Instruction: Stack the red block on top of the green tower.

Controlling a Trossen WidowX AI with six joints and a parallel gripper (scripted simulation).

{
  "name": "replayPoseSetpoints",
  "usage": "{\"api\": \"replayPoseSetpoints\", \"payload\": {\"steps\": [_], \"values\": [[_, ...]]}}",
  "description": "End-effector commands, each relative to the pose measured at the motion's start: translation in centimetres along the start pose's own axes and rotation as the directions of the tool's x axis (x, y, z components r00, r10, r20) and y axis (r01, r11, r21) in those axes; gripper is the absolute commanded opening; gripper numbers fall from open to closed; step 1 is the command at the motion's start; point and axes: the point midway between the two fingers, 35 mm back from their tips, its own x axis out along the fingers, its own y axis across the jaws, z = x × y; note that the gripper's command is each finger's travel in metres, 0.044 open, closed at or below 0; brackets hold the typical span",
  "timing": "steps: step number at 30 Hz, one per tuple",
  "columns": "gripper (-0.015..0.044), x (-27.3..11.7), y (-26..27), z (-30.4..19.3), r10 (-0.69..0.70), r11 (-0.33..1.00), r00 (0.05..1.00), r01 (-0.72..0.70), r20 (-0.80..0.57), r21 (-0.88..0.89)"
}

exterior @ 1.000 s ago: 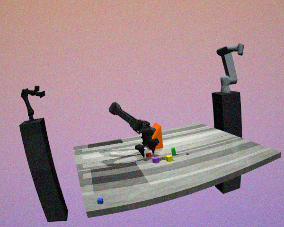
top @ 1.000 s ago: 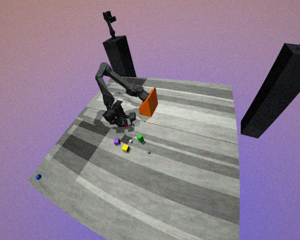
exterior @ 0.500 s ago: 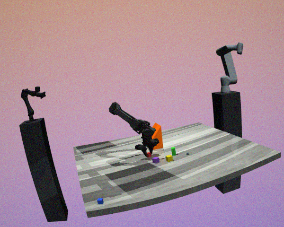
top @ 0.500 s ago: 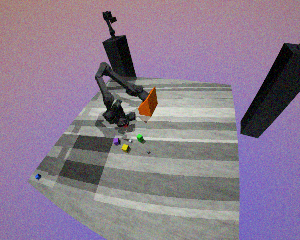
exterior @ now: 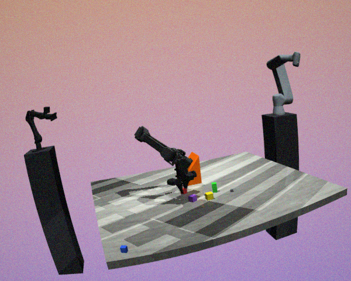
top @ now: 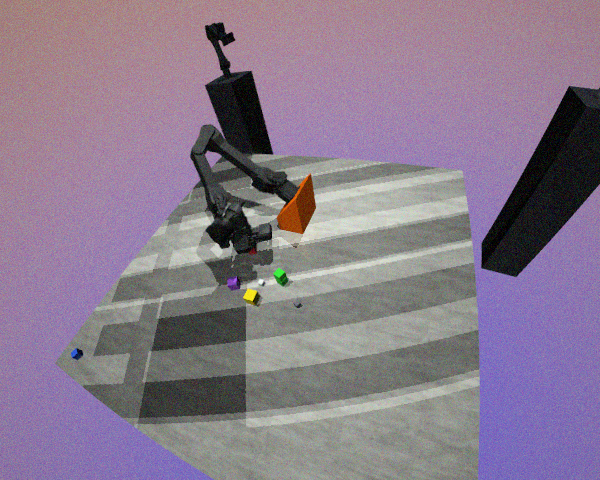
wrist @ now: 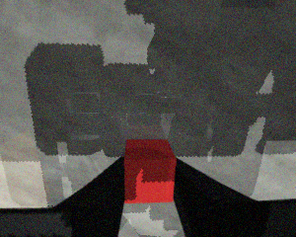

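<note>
Wrist view shows the end effector (wrist: 149, 197) clamped on the red block (wrist: 150, 170): the two dark fingers press against the block's left and right faces, and the block sits squarely between them with its top face in shadow and a brighter red patch low on its front. Below the block lies the grey striped bench (wrist: 20, 178), darkened by the arm's broad shadow.

From the exterior view, the end effector (exterior: 183, 189) points straight down at the bench (exterior: 260, 193), with the red block (exterior: 184, 190) showing as a small red spot at the fingertips, low over or on the surface; I cannot tell which. Just behind the end effector stands an orange wedge (exterior: 195, 172). To its right, near but apart, stands the green tower (exterior: 214, 187), upright and taller than the single cubes. Between the end effector and the tower, slightly nearer the camera, lie a purple block (exterior: 192, 197) and a yellow block (exterior: 209, 195), each separate from the others. A small dark piece (exterior: 231, 190) rests beyond the tower. A blue block (exterior: 123, 248) sits well apart, near the bench's front left corner.

Top view confirms the red block (top: 252, 251) under the end effector (top: 252, 249), with the green tower (top: 280, 276) near it and a tiny white piece (top: 261, 282) between the purple block (top: 233, 282) and the tower.
</note>
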Motion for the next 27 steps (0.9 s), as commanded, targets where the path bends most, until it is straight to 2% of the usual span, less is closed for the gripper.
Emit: {"api": "replayPoseSetpoints", "payload": {"steps": [1,27], "values": [[0.0000,-1.0,-0.2,0.2,-0.005,1.000,1.000,0.005,0.006,0.006],[0.0000,-11.5,-0.1,0.2,-0.002,1.000,1.000,0.002,0.007,0.004]]}}
